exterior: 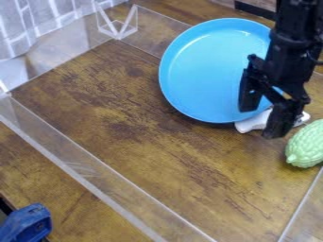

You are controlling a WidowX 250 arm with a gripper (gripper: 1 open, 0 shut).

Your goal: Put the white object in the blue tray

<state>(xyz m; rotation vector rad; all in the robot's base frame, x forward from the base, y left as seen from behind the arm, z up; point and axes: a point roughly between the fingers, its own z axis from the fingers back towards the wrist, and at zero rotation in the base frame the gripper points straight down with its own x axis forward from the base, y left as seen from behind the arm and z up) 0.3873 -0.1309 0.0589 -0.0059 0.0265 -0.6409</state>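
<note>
The blue tray [209, 71] is a large round bright-blue plate lying on the wooden table at the upper right. Just past its lower right rim lies the white object [256, 124], mostly hidden behind my gripper, with only small white parts showing. My black gripper [265, 113] points straight down over it with its jaws open, one finger [248, 95] on the tray side and the other [279, 123] toward the right. Whether the fingers touch the white object is hidden.
A bumpy light-green gourd-like toy [305, 144] lies at the right edge, close beside the gripper. Clear plastic walls [76, 165] fence the wooden table on the left and front. A blue thing [23, 226] sits outside at the bottom left.
</note>
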